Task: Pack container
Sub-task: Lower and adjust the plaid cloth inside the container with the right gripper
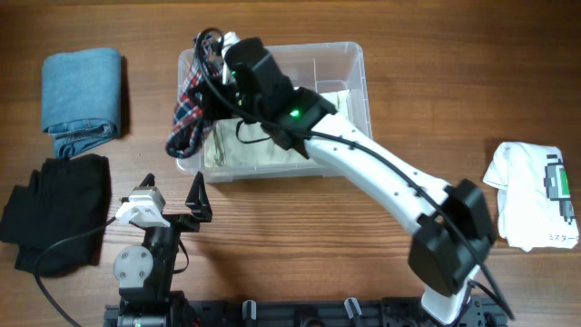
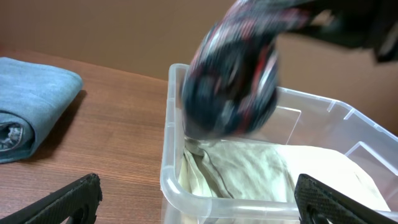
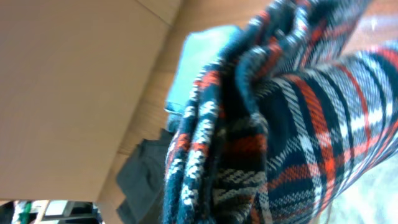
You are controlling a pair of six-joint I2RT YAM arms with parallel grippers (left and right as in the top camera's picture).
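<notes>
The plaid garment [image 1: 189, 116] was held clamped in the right hand [image 1: 216, 54] over the left end of the container [image 1: 362, 86], whose long axis ran left-right; the left hand [image 1: 172, 193] was seen open, empty.

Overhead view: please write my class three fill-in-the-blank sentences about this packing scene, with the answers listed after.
1. The right gripper holds the ____-patterned garment over the container.
2. The left gripper sits with its jaws ____.
3. The folded blue jeans lie to the container's ____.
Answers: plaid; open; left.
</notes>
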